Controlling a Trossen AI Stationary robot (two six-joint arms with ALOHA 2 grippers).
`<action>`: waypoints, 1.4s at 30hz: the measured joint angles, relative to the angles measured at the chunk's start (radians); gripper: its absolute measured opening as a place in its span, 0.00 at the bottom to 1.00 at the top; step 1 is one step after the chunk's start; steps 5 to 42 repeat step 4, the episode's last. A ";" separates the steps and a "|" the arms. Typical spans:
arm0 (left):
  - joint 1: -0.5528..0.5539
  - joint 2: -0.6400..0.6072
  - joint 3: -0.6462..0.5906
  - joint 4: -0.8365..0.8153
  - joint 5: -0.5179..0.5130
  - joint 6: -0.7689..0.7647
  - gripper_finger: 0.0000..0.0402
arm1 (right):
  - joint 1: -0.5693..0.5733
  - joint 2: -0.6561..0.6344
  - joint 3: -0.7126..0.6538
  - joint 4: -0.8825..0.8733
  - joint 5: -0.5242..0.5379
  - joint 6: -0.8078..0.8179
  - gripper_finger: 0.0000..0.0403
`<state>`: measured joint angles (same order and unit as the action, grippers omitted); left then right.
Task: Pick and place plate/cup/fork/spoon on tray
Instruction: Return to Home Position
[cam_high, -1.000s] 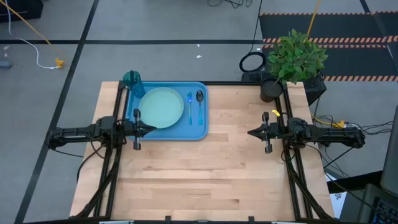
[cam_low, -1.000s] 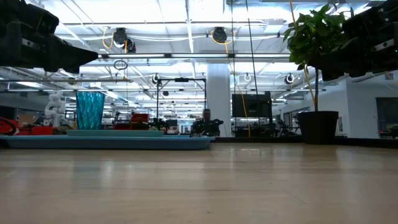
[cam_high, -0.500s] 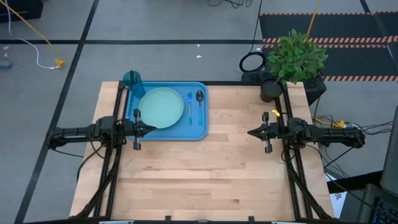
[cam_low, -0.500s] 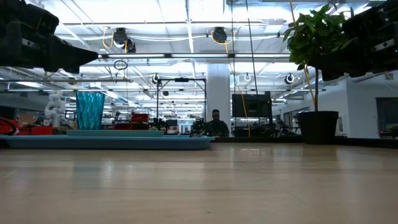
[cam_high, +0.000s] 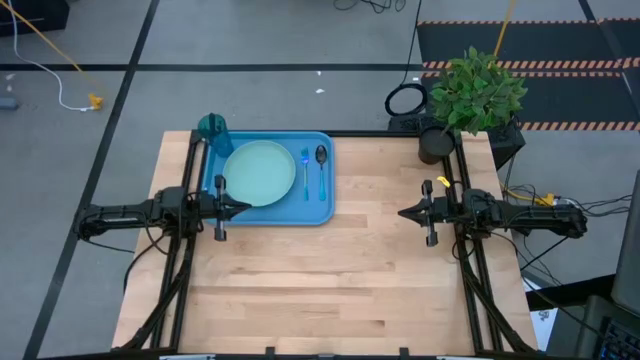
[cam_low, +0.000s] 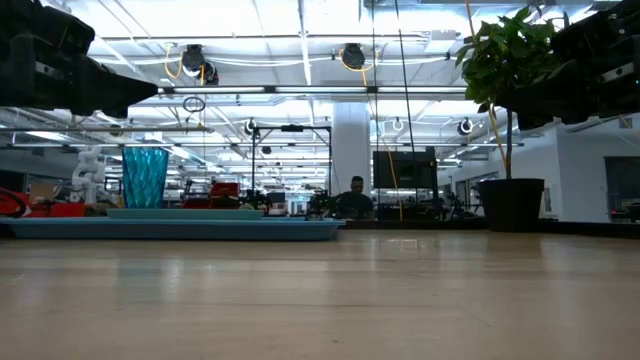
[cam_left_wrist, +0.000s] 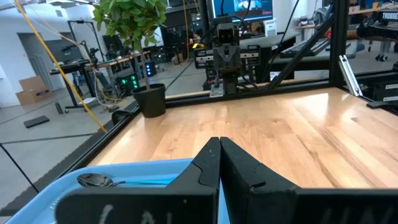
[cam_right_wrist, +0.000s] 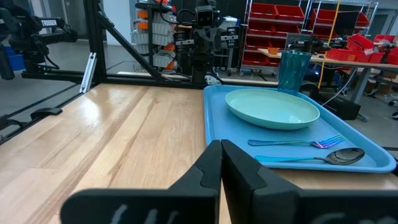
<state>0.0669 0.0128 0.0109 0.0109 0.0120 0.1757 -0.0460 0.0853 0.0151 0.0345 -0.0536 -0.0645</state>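
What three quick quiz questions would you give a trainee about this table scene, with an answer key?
1. True or false: on the tray, the fork lies between the plate and the spoon.
2. What stands at the far right corner of the table? A) potted plant B) kettle C) lamp
3. Fill in: the left gripper and the right gripper are both ____, holding nothing.
Key: 1 true; 2 A; 3 shut.
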 joint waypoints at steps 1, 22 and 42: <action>0.000 0.000 0.000 0.000 0.000 -0.001 0.01 | 0.000 0.000 0.000 0.000 0.000 0.000 0.00; 0.000 0.000 0.000 0.000 0.000 -0.002 0.01 | 0.000 0.000 0.000 0.000 0.000 0.000 0.00; 0.000 0.000 0.000 0.000 0.000 -0.002 0.01 | 0.000 0.000 0.000 0.000 0.000 0.000 0.00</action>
